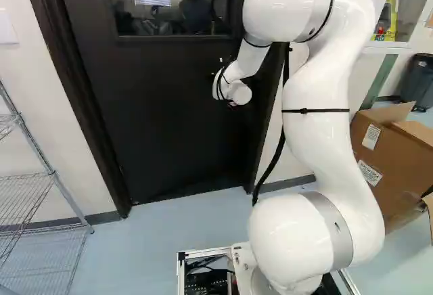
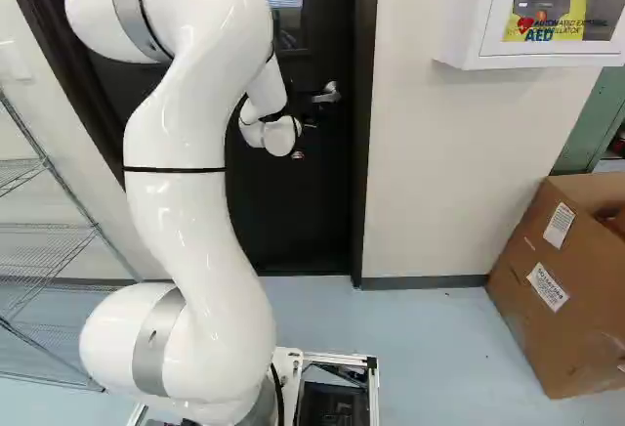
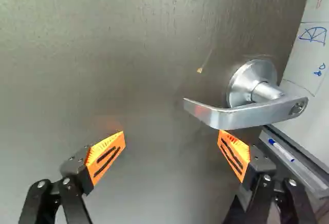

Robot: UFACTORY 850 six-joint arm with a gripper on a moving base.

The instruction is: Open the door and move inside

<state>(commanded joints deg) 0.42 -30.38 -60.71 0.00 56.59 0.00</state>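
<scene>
Off-white walls [image 2: 439,172] meet a pale blue floor [image 2: 430,348] along a dark baseboard [image 2: 425,282]. A wire rack [image 1: 53,173] stands at the left of both base views. In the right base view, a white cabinet [image 2: 474,16] with a clear front hangs upper right; below stands an open brown box [image 2: 547,289] with white labels. A dark bin [image 1: 416,85] stands at the left base view's right edge. The wrist view shows a marker [image 3: 281,150] beside a whiteboard [image 3: 308,54] with red and blue drawings.

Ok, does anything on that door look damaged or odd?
Yes: a small pale spot on the dark door near the lever handle stands out, perhaps chipped paint; nothing else on it looks odd.
</scene>
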